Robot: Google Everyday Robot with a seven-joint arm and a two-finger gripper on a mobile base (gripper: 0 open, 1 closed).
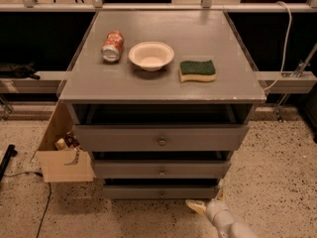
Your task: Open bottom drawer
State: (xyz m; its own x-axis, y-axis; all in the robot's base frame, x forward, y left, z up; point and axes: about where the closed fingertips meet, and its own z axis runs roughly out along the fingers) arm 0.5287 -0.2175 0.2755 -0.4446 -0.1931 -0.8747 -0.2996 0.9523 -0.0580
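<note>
The bottom drawer (161,191) is the lowest and narrowest-looking of three grey drawers in the cabinet, with a tiny metal knob (161,194) at its centre. Its front stands a little forward of the cabinet, less than the two above. My gripper (205,202) is low on the floor in front of the drawer, below and to the right of the knob, not touching it. One cream finger (194,206) points left and the other points up towards the drawer's right end. The gripper is open and empty.
The middle drawer (161,170) and top drawer (161,139) stand slightly pulled out. On the cabinet top (233,83) lie a red can (113,45), a white bowl (151,55) and a green sponge (197,70). A cardboard box (62,157) stands at the cabinet's left.
</note>
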